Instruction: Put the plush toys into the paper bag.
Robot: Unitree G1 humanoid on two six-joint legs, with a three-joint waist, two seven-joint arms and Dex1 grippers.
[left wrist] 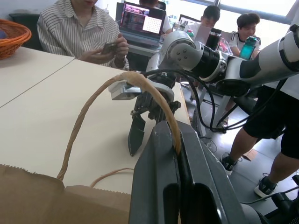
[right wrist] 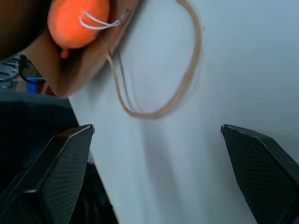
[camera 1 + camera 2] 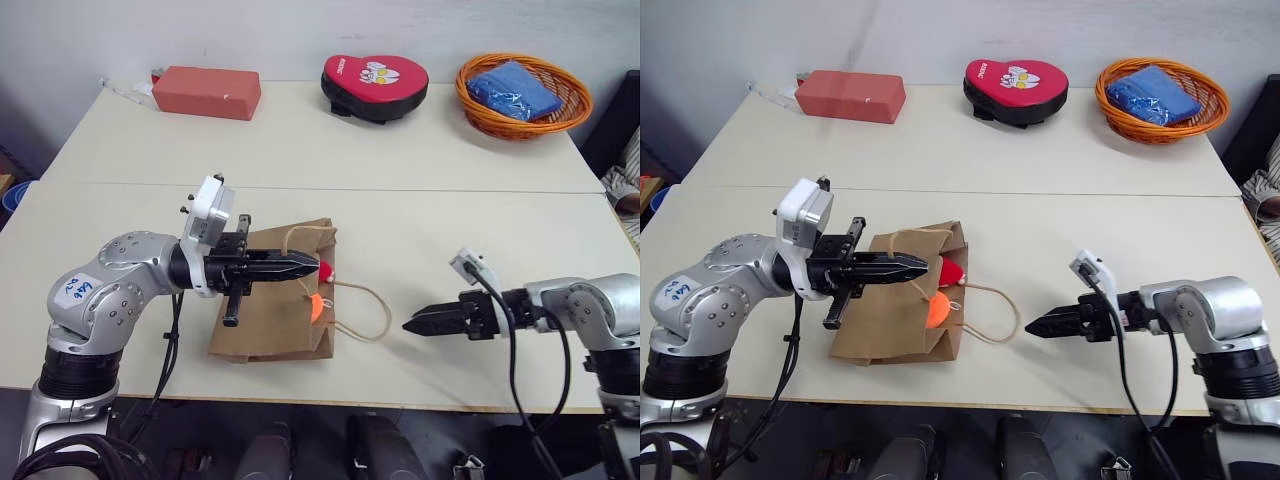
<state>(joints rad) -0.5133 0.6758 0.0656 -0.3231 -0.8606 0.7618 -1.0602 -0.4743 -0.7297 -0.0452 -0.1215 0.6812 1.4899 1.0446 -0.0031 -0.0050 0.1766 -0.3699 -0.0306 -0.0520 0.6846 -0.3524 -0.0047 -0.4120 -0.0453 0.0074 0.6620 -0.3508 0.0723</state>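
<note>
The brown paper bag point(image 3: 262, 328) lies flat near the table's front edge, with its mouth facing right. My left gripper point(image 3: 308, 266) is level over the bag and shut on its upper cord handle point(image 1: 88, 109), which loops over the fingers. The orange plush toy point(image 3: 937, 308) sits in the bag's mouth and also shows in the right wrist view point(image 2: 77, 21). The red-and-white plush toy point(image 3: 953, 270) peeks out at the mouth just past the left fingertips. The lower handle point(image 3: 366, 312) lies on the table. My right gripper point(image 3: 412, 325) hovers open and empty to the right of the bag, pointing at it.
At the table's back stand a red block point(image 3: 207, 92), a red heart-shaped pad point(image 3: 374, 86) and an orange wicker basket point(image 3: 480, 112) holding a blue cloth. In the left wrist view, people sit with a laptop point(image 1: 140, 25) beyond the table's right end.
</note>
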